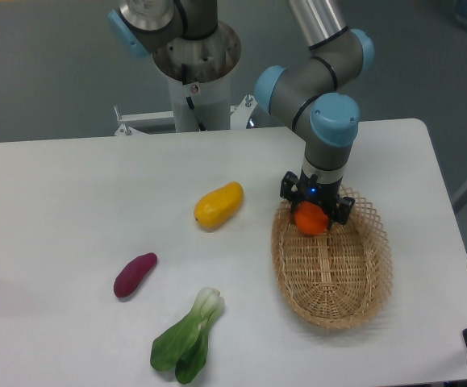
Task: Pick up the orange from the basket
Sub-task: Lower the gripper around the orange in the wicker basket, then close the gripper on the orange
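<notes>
The orange [310, 218] is a small round orange-red fruit at the far end of the basket [342, 302], a large tan wicker oval at the right of the table. My gripper [312, 216] points straight down over it, its black fingers on either side of the fruit and shut on it. The orange rests on the basket floor, with its top hidden by the gripper body.
A yellow mango-like fruit [218, 204] lies left of the basket. Further left is a purple sweet potato [135, 274], and a green bok choy [187, 336] lies near the front edge. The robot base [193, 64] stands behind the table.
</notes>
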`<control>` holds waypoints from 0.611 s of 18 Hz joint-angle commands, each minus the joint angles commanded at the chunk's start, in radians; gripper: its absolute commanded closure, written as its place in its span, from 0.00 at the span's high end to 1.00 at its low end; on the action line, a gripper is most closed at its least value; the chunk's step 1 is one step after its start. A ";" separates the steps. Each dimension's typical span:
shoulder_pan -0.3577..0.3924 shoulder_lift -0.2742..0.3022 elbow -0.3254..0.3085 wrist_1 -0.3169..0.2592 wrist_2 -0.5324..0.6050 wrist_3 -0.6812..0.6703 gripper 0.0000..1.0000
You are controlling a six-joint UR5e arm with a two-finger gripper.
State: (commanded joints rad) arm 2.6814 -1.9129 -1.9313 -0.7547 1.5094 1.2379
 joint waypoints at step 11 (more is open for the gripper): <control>-0.002 0.017 0.075 -0.008 -0.005 -0.003 0.65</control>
State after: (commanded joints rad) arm 2.6799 -1.8960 -1.8563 -0.7624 1.5049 1.2349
